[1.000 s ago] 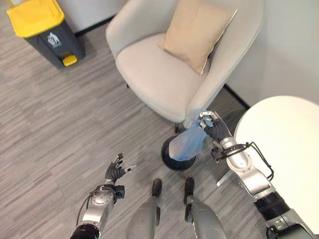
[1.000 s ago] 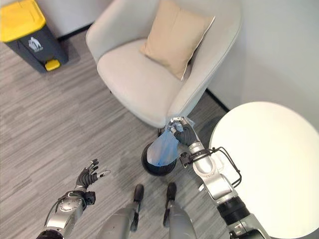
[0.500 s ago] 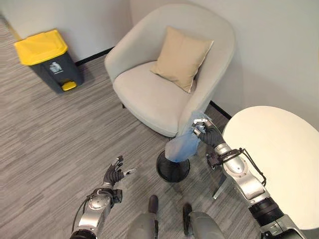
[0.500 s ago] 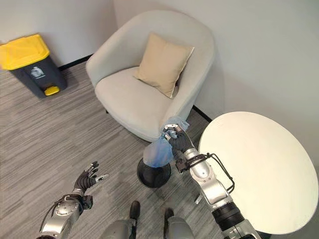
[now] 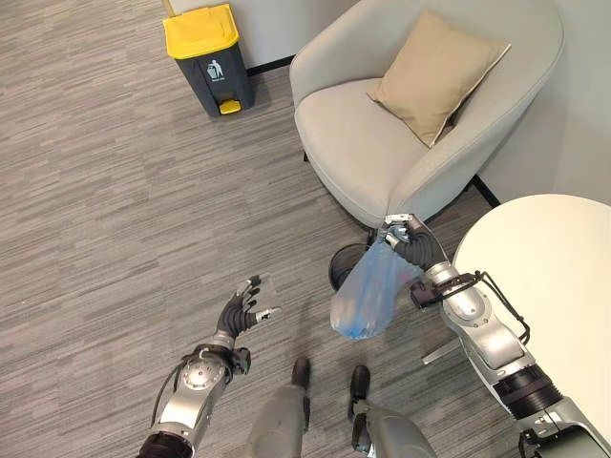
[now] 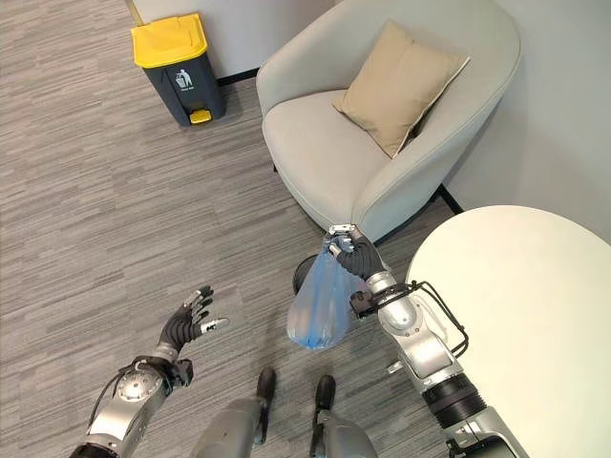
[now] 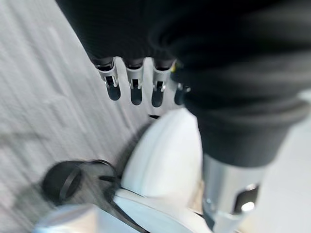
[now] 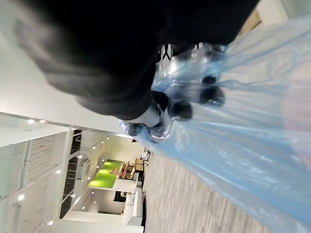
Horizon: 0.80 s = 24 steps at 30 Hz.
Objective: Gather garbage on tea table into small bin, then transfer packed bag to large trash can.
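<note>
The right robot hand (image 5: 409,242) is raised in front of the body on a bent arm, its fingers curled tight around a gathered bag neck. The left robot hand (image 5: 243,306) is held up at the other side, forearm angled forward, fingers spread and relaxed, thumb apart, holding nothing.

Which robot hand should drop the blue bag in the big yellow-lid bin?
The right hand, most likely. Its fingers are already curled round the top of the blue bag, which hangs clear of the small black bin. The left hand is open and holds nothing. The yellow-lidded trash can stands across the floor.
</note>
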Motion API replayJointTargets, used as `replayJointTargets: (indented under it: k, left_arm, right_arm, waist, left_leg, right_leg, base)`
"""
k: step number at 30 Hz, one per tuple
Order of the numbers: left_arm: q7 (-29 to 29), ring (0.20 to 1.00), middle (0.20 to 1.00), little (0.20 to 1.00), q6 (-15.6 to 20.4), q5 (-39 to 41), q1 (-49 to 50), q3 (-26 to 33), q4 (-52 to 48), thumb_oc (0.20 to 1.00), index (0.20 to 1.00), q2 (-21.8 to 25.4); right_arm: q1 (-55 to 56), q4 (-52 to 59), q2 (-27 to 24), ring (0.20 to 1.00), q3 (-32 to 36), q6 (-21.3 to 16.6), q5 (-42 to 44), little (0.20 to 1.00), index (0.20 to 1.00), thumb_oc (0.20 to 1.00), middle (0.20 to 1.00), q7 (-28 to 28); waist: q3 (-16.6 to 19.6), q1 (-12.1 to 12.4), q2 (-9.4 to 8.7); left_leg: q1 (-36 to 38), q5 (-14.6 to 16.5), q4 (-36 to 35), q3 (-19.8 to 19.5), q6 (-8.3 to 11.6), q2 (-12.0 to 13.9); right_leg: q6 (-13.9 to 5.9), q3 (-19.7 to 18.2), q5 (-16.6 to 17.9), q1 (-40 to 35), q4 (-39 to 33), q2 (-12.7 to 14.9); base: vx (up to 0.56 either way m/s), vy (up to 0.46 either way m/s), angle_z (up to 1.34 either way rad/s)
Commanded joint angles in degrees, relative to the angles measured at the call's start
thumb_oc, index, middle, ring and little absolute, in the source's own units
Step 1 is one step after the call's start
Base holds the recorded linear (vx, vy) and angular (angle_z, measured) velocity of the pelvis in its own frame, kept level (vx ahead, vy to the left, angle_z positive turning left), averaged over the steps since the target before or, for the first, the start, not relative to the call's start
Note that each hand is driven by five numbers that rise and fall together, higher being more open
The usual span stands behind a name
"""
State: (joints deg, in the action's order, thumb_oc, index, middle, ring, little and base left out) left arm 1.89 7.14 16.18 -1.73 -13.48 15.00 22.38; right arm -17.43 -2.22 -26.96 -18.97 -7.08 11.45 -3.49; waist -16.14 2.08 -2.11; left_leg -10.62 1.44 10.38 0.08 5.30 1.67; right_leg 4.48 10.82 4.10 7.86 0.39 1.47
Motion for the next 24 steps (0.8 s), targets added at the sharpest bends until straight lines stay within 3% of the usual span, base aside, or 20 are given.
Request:
replayJointTargets:
  k: [1,6,10,18,24]
  left_arm:
    - [-1.15,1.000,1.000,1.000,3.74,-4.65,-0.78,-1.59,-5.24,1.000,1.000,3.80]
    - [-3.27,1.000,1.000,1.000,4.20,-8.80,-6.21,-7.38,-8.37,1.000,1.000,5.33]
    - [-2.76,1.000,1.000,1.000,3.69,-10.20,-11.13,-12.07,-7.01,1.000,1.000,3.68]
    - [1.44,1.000,1.000,1.000,2.31,-16.57,-16.63,-15.03,-2.35,1.000,1.000,0.52]
    - [4.03,1.000,1.000,1.000,0.16,-21.71,-18.27,-18.46,7.07,1.000,1.000,-2.98]
  right_arm:
    - [-0.90,4.74,1.74,0.200,3.10,-4.35,2.51,0.200,0.200,0.200,0.200,0.55]
    - [-2.08,7.43,2.27,0.200,0.89,-4.65,5.00,0.200,0.200,0.200,0.200,3.17]
    - [-4.46,9.36,4.58,0.200,-3.07,-4.10,8.67,0.200,0.200,0.200,0.200,5.52]
    - [-9.03,9.73,7.62,0.200,-7.24,-4.14,10.77,0.200,0.200,0.200,0.200,5.31]
    - [-16.72,9.55,10.38,0.200,-11.30,-4.10,13.51,0.200,0.200,0.200,0.200,3.59]
  waist:
    - [5.16,-0.67,-2.54]
    - [7.04,-1.78,-4.35]
    - [9.08,-2.82,-5.70]
    - [10.94,-3.69,-5.48]
    - [11.98,-3.63,-5.16]
  left_leg:
    - [-2.30,-0.61,-2.54,0.59,-2.07,-1.05]
    - [0.32,0.52,-4.84,0.75,-2.37,-1.11]
    - [3.94,2.15,-5.33,3.02,-2.88,-0.29]
    - [7.62,2.54,-7.95,4.48,-3.23,-0.19]
    - [9.96,1.98,-10.69,4.70,-3.38,-0.26]
  right_leg:
    - [-7.46,-3.24,-7.74,-4.56,-1.82,0.15]
    - [-8.13,-4.54,-7.35,-5.21,-1.51,0.37]
    - [-8.53,-7.14,-7.20,-6.62,-1.48,0.00]
    - [-8.51,-8.56,-7.37,-8.19,-1.97,-0.24]
    - [-8.63,-8.90,-7.30,-8.93,-2.47,-0.30]
  base:
    - [0.05,0.050,0.70]
    - [0.07,0.062,0.03]
    - [0.10,0.034,-0.43]
    - [0.07,0.024,-0.16]
    - [0.05,0.023,-0.04]
